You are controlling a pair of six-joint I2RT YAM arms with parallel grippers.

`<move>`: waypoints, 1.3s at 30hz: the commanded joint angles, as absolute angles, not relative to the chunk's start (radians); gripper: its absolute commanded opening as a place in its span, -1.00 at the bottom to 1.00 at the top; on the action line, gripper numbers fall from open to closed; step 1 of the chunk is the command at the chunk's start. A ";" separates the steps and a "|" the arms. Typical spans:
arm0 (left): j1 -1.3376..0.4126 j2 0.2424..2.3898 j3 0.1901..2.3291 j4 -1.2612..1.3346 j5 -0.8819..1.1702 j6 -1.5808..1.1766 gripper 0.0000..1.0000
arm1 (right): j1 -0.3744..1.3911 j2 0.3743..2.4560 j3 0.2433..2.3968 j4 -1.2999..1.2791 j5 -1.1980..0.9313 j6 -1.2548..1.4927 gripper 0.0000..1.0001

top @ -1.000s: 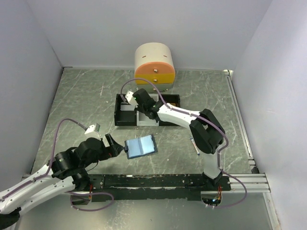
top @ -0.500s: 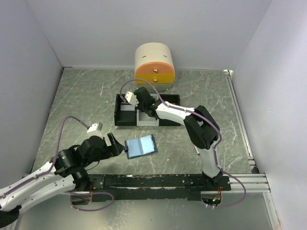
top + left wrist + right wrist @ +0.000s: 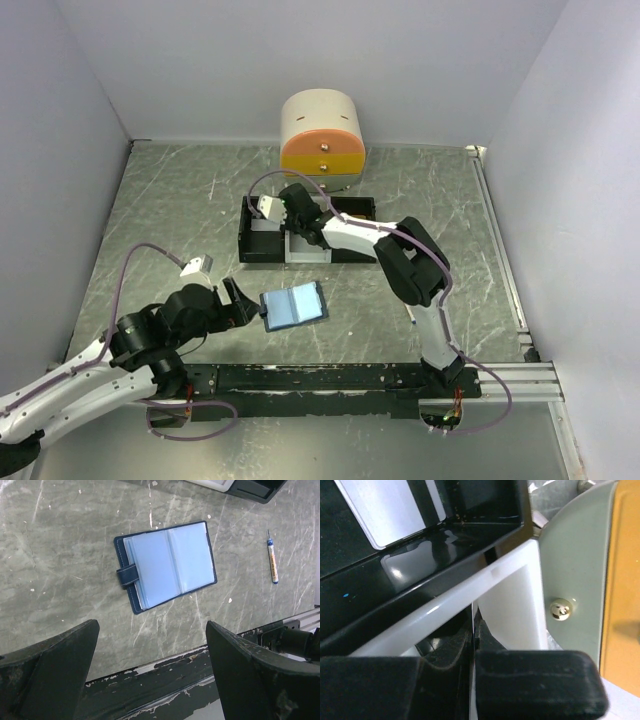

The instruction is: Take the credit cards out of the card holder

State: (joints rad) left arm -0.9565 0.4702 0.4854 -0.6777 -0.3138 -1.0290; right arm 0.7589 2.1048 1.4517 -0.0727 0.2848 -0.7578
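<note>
From above, the card holder (image 3: 293,306) lay open on the table (image 3: 170,220) near its middle. It was just right of the left gripper (image 3: 243,303), whose jaws stood wide and empty, while the right gripper (image 3: 298,222) was well apart at the far tray (image 3: 262,248). In the left wrist view the card holder (image 3: 167,565) lay straight ahead of the left gripper (image 3: 151,625), not touching, its long spread running left to right with the clasp tab (image 3: 127,576) leftmost; no credit cards could be made out. The right wrist view showed the right gripper (image 3: 472,652) pressed shut by the tray (image 3: 435,611), a thin card seen held, so the left arm looked nearer.
</note>
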 commanded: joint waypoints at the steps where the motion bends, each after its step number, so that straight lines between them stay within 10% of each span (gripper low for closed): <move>1: -0.960 0.450 0.519 -0.675 -0.311 -1.021 1.00 | 0.750 2.129 1.477 -0.041 0.300 -0.771 -1.00; 39: -0.960 0.522 0.512 -0.655 -0.295 -1.012 0.99 | 0.716 2.079 1.457 -0.180 0.208 -0.656 -0.28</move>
